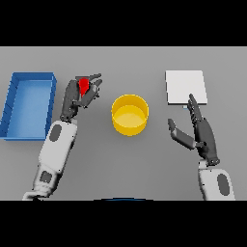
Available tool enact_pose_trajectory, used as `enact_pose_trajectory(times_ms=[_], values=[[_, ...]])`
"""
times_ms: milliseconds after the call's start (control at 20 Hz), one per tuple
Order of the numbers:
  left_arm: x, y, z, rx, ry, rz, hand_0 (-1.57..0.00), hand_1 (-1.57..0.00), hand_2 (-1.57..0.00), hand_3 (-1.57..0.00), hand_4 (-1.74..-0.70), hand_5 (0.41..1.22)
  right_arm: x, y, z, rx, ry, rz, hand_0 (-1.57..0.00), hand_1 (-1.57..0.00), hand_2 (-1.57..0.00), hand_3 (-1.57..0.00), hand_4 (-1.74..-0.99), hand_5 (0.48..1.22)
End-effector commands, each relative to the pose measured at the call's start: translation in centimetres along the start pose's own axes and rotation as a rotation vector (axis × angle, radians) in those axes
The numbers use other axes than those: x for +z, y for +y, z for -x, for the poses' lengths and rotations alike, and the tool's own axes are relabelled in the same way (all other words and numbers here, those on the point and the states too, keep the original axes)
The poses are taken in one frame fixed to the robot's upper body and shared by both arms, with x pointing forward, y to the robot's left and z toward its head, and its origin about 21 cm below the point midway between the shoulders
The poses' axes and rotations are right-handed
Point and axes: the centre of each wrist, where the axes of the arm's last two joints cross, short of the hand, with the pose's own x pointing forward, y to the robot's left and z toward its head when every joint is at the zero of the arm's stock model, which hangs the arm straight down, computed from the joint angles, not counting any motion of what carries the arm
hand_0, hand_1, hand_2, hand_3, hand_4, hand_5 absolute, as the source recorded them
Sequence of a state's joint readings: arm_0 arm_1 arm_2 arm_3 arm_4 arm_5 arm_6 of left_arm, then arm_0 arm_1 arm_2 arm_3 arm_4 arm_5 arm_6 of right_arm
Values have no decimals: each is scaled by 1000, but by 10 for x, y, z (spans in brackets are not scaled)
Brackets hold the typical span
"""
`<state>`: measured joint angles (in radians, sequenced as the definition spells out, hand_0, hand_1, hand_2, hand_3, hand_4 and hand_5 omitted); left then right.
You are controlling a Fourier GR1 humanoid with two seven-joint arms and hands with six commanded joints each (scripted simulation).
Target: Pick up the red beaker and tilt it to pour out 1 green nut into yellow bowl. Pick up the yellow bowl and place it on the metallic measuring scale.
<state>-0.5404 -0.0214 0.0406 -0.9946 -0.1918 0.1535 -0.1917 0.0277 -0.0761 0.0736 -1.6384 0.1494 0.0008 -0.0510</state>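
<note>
gripping the red beaker point(84, 86) in our left hand point(79, 96), we hold it just left of the yellow bowl point(130, 114). right of the bowl our right hand point(201, 132) hangs released, fingers straight, overlapping the scale point(185, 87); a blue tray point(29, 105) lies far left.

My left hand point(81, 96) wraps the beaker point(84, 86) so closely that only a small red patch shows between my fingers; its rim, base and contents are hidden. I cannot tell whether any nut is inside it, or inside the bowl point(130, 114) (its floor reads as plain yellow, nothing distinguishable). My right fingertips overlap the lower edge of the scale point(185, 87), covering a small part of it; whether they touch it I cannot tell. Any markings on the scale are too faint to make out.
</note>
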Motion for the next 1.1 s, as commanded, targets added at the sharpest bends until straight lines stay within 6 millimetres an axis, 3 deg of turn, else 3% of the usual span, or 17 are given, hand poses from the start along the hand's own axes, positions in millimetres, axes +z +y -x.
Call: enact_pose_trajectory(times_ms=[0,200,500,550,1050], values=[[-2,5,-7,-31,-5,5,-1557,-1556,-1556,-1544,-1497,1215,-1,-1,1,1,2,2,1,1,1,1,-1295,665],[-1,4,-39,-178,-47,58,-1565,-1565,-1565,-1560,-1616,1174,-2,1,2,2,-9,-13,1,1,1,1,-1277,664],[-12,23,-50,-315,-25,98,-1566,-1566,-1566,-1562,-1641,1131,1,1,3,3,9,-6,1,1,1,1,-1274,683],[-13,19,-52,-359,-36,128,-1567,-1567,-1567,-1564,-1661,1126,0,2,0,-5,2,-10,1,1,1,1,-1273,686],[-36,-7,-91,-1064,-110,453,-1571,-1571,-1571,-1570,-1732,1190,0,5,-1,21,3,-11,1,1,1,1,-1290,695]])
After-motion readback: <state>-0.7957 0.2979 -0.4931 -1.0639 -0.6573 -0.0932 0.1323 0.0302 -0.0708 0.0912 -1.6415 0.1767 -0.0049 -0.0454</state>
